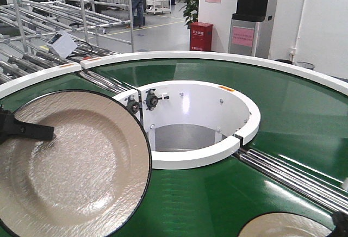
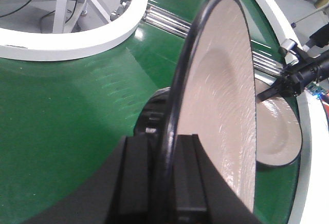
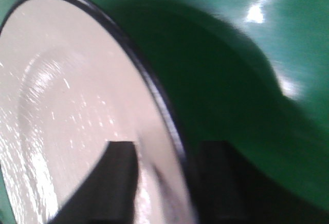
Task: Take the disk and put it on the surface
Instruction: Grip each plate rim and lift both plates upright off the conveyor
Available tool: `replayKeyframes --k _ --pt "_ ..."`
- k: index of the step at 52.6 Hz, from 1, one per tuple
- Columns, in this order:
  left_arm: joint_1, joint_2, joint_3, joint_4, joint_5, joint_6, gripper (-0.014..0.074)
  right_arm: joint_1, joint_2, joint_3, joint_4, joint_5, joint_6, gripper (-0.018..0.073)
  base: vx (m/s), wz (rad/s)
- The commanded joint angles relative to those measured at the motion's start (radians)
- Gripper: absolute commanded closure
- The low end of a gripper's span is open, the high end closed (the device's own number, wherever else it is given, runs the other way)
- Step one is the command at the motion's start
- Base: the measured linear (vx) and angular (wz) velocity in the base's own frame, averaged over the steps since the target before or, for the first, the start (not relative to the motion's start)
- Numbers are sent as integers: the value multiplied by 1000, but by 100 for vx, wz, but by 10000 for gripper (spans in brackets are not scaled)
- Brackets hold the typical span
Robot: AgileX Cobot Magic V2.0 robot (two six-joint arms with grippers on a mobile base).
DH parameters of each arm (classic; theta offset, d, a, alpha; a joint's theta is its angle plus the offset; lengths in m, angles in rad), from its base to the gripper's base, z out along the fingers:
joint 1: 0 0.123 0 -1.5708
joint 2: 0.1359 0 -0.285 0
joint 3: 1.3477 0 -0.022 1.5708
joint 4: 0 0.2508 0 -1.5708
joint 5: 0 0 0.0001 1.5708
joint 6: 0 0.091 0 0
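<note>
Judging from the 3 views, the carry step is in hand. The large cream round disk with thin black rim is gripped at its edge by the left gripper, whose jaws are clenched on the rim, one on each side. The disk is held tilted, w/ its face turned toward the front cam. It seems to be raised off the glossy green conveyor belt, near the white inner ring, but contact at the low edge cannot be excluded.

A second cream disk of the same kind is seen low on the belt at the right side. Its rim is placed between the jaws of the right gripper. That wrist view is blurred, so it cannot be told if they are pressed shut or only astride.

The dark tabletop surface is not shown in any view. Next, the held disk probably must be carried off the belt to that surface, levelled, lowered until flat, and only then released. Care is needed w/ the edge grip: a wide plate pinched at one point may swing or slip if moved fast.
</note>
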Motion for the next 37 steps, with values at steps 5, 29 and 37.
replayKeyframes --k 5,29,37 --pt "1 -38 -34 -130 -24 -34 605 28 -46 -20 56 69 -22 575 0 0" --pt "2 -46 -34 -214 -100 -109 605 29 -199 -20 666 125 24 568 0 0" --pt "2 -45 -34 -231 -130 -153 605 29 -319 -20 819 125 32 568 0 0"
